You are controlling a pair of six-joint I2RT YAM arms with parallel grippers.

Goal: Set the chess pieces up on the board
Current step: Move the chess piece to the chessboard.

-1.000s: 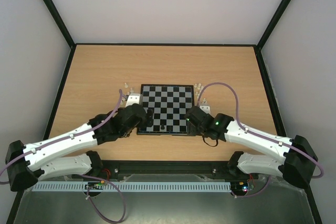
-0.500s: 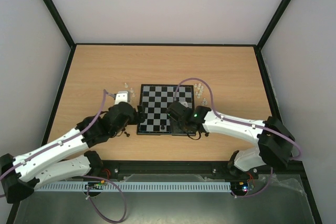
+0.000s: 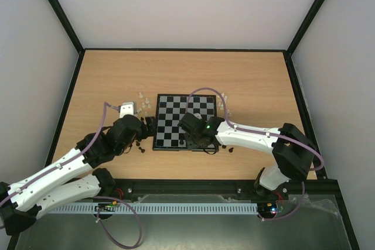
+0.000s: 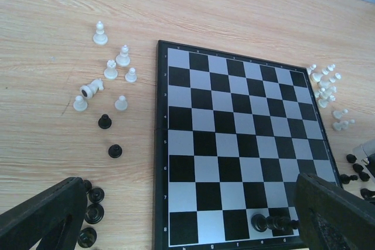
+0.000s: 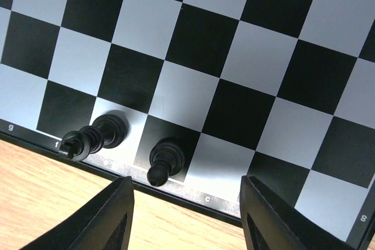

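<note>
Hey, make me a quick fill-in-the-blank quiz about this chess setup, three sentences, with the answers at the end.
1. The pieces standing on the board are all ___ in colour.
2. The whitish pieces all stand or lie on the ___, none on the board.
3. The left gripper is ___, with nothing between its fingers.
Missing words: black; table; open.

We see a light wood-grain table (image 3: 246, 74) bordered by a thin black frame (image 3: 181, 49). Pale walls (image 3: 187, 4) enclose it on three sides. A white slotted strip (image 3: 176, 208) lines its near edge.
</note>
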